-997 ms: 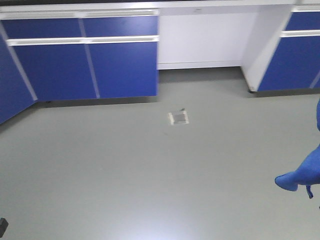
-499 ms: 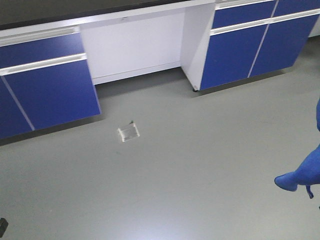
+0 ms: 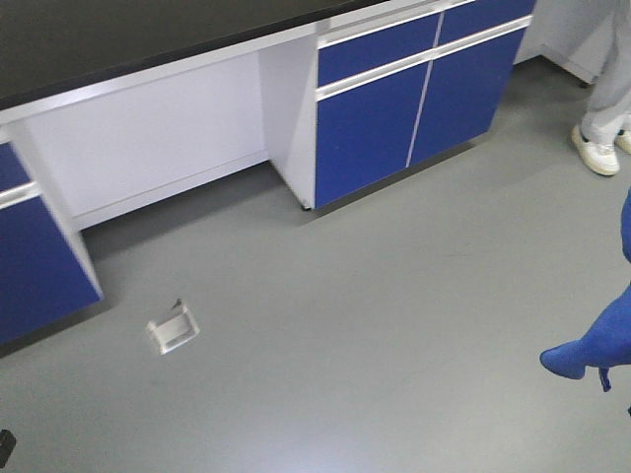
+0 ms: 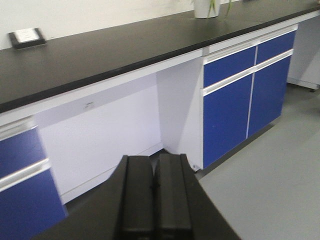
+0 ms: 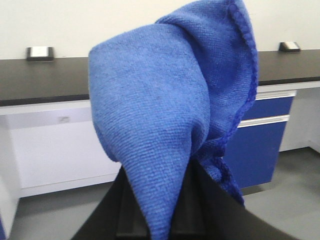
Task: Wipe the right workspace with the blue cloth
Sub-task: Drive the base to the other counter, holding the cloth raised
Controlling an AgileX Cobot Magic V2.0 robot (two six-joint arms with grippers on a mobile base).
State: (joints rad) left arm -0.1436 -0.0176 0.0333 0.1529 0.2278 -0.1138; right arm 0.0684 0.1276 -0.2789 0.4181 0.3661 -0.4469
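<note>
The blue cloth [image 5: 165, 100] fills the middle of the right wrist view, bunched and standing up from between the black fingers [image 5: 202, 192] of my right gripper [image 5: 159, 172], which is shut on it. In the front view the blue cloth [image 3: 596, 350] hangs at the right edge above the floor. My left gripper [image 4: 154, 167] is shut with nothing in it. The right workspace, a black benchtop [image 5: 45, 77], lies ahead beyond the cloth, apart from both grippers. The benchtop [image 4: 125, 45] carries a small black box with a white label [image 4: 27, 36] at its back rim.
Blue cabinet doors [image 3: 385, 123] and a white kneehole panel [image 3: 148, 148] stand under the benchtop. A floor socket [image 3: 173, 328] sits on the grey floor. A person's white shoes [image 3: 601, 148] are at the far right. A plant pot [image 4: 206, 7] stands on the bench.
The front view has swung right: cabinets and floor socket slid left and down, and a person's shoes came into view. The cloth hangs in the same spot in the frame.
</note>
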